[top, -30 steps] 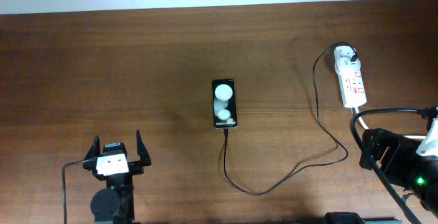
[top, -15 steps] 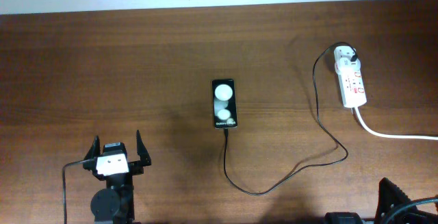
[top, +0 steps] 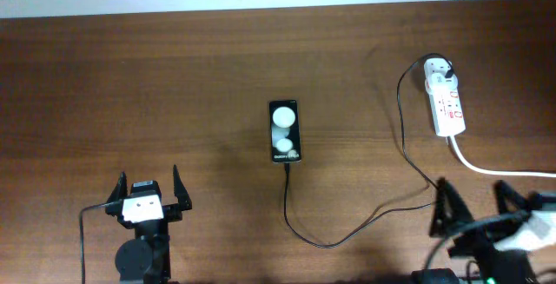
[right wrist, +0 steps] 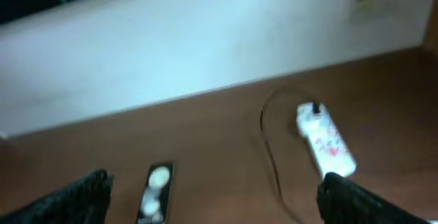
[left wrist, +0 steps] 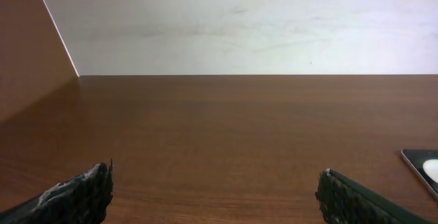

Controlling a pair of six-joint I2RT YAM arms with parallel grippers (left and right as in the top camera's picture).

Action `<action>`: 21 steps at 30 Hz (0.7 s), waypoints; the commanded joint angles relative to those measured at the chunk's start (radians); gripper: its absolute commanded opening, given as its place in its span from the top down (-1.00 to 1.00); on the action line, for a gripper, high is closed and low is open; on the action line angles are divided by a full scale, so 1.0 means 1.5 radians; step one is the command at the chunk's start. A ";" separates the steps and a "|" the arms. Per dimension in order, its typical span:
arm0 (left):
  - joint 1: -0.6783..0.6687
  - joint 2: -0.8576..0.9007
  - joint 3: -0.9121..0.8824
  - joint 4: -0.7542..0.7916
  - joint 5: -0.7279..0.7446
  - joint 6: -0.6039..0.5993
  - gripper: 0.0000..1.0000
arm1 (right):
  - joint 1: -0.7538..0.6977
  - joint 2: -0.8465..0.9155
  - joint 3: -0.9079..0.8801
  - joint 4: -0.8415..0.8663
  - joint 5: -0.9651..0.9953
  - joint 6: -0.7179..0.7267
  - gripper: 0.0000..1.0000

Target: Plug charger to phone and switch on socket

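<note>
Judging by how things lie, the plugging-in looks done and the switch is the step in hand. The phone (top: 284, 132) lies flat at mid-counter (top: 174, 75), lettered end toward the robot. The charger (top: 404, 158) cable meets that near end, loops across the wood and climbs to its white adapter, seated in the far end of the socket (top: 446, 103). Whether the connector is fully home, or whether any red switch is already on, is too small to tell.

The left claw (top: 148, 181) sits near the front edge, well left of the phone, released and empty; its wrist view shows bare wood and a corner of the phone at right. The right claw (top: 471, 190) hovers at front right, spread wide with nothing in it, nearer the socket; its blurred wrist view has the strip ahead and to the right.

The next move probably falls to the right arm: reach forward over the thick white cord (top: 495, 169), draw the fingers together, and press one tip on the switch beside the adapter without nudging the strip or tugging the cable.
</note>
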 commanded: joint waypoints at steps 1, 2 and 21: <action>0.002 -0.004 -0.005 0.002 0.005 0.013 -0.98 | -0.023 -0.050 -0.158 0.184 -0.127 -0.007 -0.97; 0.002 -0.004 -0.005 0.002 0.005 0.013 -0.98 | -0.040 -0.055 -0.199 0.233 -0.161 -0.007 -0.97; 0.002 -0.004 -0.005 0.002 0.005 0.013 -0.98 | -0.079 -0.188 -0.620 0.602 -0.145 -0.005 -0.97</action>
